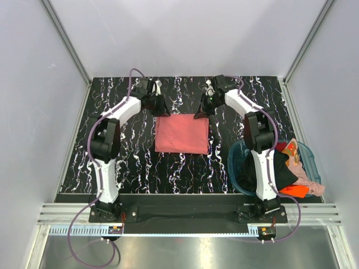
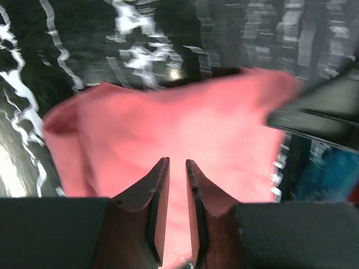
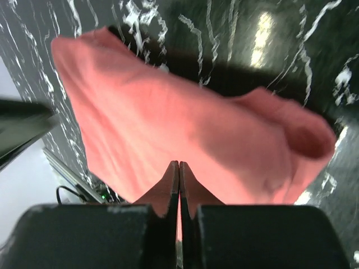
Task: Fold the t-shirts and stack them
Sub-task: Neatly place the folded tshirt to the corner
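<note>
The left gripper (image 1: 159,107) is at the far left corner of the red shirt (image 1: 181,134). Its fingers (image 2: 159,193) are pinched almost together, with a thin strip of red cloth in the slit between them. From these fingers the shirt spreads forward and to both sides, and its edge is raised off the table (image 1: 134,162).

The shirt lies as a folded rectangle between the two arms. Its near part is flat on the table.

The right gripper (image 1: 203,112) is at the far right corner of the shirt. Its fingers (image 3: 168,188) are shut and empty just above the cloth, which fans out ahead of them.

Well to the right of that gripper, beside the base of the right arm, is a basket (image 1: 231,162). It holds a black shirt (image 1: 283,171), an orange shirt (image 1: 294,191) and a pink shirt (image 1: 307,175).
</note>
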Motion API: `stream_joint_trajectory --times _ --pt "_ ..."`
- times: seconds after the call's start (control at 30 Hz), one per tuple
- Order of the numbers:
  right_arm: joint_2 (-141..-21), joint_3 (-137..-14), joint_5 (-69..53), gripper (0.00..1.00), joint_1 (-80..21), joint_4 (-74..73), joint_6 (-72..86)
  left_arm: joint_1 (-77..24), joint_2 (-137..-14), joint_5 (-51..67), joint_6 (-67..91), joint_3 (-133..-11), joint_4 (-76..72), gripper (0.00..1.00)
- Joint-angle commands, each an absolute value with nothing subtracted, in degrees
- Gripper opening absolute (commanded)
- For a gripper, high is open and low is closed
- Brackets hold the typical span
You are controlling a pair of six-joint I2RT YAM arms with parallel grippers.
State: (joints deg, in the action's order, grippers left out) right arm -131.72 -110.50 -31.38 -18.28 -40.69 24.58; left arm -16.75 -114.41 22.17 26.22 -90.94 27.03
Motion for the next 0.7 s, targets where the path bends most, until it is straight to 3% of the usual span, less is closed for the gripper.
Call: stream_joint_trajectory --times 0.0,0.17,0.27,0.33,0.47,0.57,0.67 --pt "-132.89 -109.43 -33.66 0.01 -15.12 -34.11 26.81 -13.90 -120.48 23.64 26.81 -92.28 22.50 0.20" --pt "-133.85 -106.35 -33.49 0.01 -10.82 -33.22 21.55 -11.52 -125.85 20.31 23.65 -93.07 23.02 0.17" --pt "-134.21 -112.84 -28.49 0.02 -12.03 -43.66 13.75 -11.95 -120.71 18.63 20.75 -91.50 25.58 0.17" --pt "-130.72 -112.68 -25.24 0.03 -14.06 -46.48 12.22 -13.18 -116.12 18.11 20.22 -89.13 26.97 0.23" --pt "-122.36 -110.57 -19.08 0.05 -17.04 -50.18 13.00 -15.38 -105.14 19.07 20.83 -84.04 29.62 0.47" --pt "-118.31 -108.55 -23.88 0.06 -20.65 -48.79 15.45 -16.78 -98.89 22.05 24.07 -80.96 29.27 0.50" --pt "-119.26 -105.74 -36.27 0.07 -23.72 -43.35 20.80 -17.75 -96.68 23.99 27.07 -76.12 27.07 0.48"
